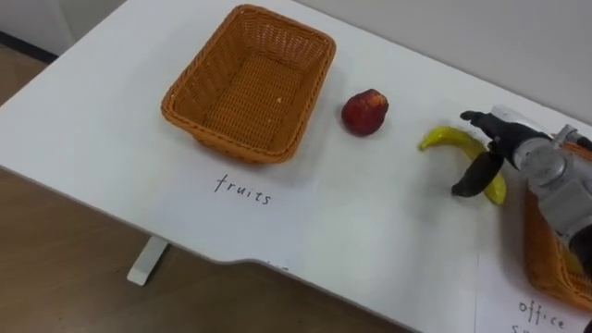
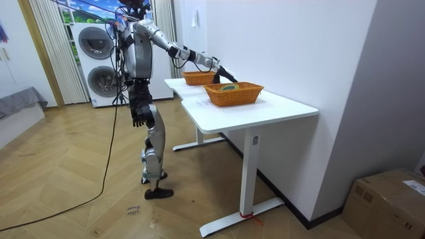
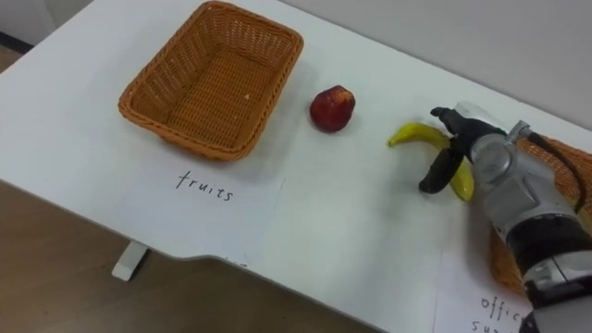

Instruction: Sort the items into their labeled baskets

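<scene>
A yellow banana (image 1: 447,139) lies on the white table (image 1: 370,231), right of a red apple (image 1: 365,112). My right hand (image 1: 518,148) reaches over the banana, open, with its dark thumb (image 1: 476,176) on the near side and its fingers (image 1: 481,118) on the far side. The banana rests on the table. The wicker fruit basket (image 1: 231,139) stands empty at the left, behind a paper label (image 1: 242,190). The office basket (image 1: 541,259) is at the right edge, under my forearm. In the room view my left hand (image 2: 137,121) hangs at my side.
A second paper label (image 1: 541,314) lies in front of the office basket. The table's near edge runs close below the labels, with wooden floor (image 1: 74,277) beyond it. In the room view I stand at the table's side, with stacked washing machines (image 2: 96,56) behind me.
</scene>
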{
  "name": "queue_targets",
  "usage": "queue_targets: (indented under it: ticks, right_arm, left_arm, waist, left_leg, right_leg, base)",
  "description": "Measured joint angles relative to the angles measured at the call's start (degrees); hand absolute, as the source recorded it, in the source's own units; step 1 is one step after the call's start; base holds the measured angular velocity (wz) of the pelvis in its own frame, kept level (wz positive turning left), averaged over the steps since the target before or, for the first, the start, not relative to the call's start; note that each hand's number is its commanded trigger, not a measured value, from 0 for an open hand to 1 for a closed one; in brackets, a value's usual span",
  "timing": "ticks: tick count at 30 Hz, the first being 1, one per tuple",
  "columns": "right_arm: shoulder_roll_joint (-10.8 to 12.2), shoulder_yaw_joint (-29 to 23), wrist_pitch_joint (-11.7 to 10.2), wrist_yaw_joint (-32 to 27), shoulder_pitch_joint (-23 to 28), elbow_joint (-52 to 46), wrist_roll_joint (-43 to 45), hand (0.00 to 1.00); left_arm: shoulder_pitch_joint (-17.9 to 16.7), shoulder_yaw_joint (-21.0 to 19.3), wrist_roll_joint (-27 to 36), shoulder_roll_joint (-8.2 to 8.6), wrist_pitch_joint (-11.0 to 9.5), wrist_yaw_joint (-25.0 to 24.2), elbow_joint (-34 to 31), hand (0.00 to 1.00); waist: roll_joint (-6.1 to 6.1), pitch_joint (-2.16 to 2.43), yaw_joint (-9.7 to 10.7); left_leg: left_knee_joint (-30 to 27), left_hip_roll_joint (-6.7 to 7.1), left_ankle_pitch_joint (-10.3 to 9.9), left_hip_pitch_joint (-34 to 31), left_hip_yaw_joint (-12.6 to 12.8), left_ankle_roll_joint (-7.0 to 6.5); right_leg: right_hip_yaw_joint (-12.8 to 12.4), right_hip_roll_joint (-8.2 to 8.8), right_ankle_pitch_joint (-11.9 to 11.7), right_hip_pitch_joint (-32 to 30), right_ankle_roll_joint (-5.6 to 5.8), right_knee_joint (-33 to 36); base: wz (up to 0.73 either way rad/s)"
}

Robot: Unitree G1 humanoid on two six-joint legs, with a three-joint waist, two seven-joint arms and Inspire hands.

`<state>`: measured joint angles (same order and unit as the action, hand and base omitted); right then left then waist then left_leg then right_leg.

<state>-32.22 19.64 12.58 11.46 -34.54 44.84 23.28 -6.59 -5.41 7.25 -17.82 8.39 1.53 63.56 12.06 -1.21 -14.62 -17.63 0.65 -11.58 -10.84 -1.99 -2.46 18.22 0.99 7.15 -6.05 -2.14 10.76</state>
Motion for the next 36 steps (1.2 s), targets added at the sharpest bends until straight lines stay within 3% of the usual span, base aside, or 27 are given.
queue_targets:
  ticks: [23,31,36]
  right_arm:
    - [-0.18,1.89,-1.95,-0.04,-3.53,4.27,2.1,0.0]
    - [-0.31,2.84,-1.88,0.07,-3.63,4.23,2.34,0.0]
    - [-0.33,4.93,-1.89,1.35,-3.77,4.08,5.85,0.0]
  left_arm:
    - [1.67,2.39,0.0,-0.98,-1.01,-0.59,0.74,0.0]
    - [2.09,2.37,-0.09,-0.98,-1.25,-0.99,1.79,0.0]
    - [3.02,2.38,-0.16,-0.98,-1.26,-1.0,1.6,0.0]
  waist:
    - [-0.59,-0.4,-1.61]
    - [-0.54,-0.35,-1.97]
    - [-0.32,-0.19,-2.93]
  left_leg:
    - [-0.04,0.05,0.06,-1.41,-0.57,0.05]
    - [-0.06,0.05,0.07,-1.51,-0.58,0.06]
    - [-0.07,0.08,0.15,-1.64,-1.3,0.2]
  right_leg:
    - [0.94,0.05,-0.13,-1.17,-0.05,-0.04]
    - [0.98,0.02,-0.13,-1.28,-0.05,-0.03]
    - [2.4,0.08,-0.19,-1.21,-0.15,-0.1]
  base:
    - [0.01]
    - [0.0]
    - [0.06]
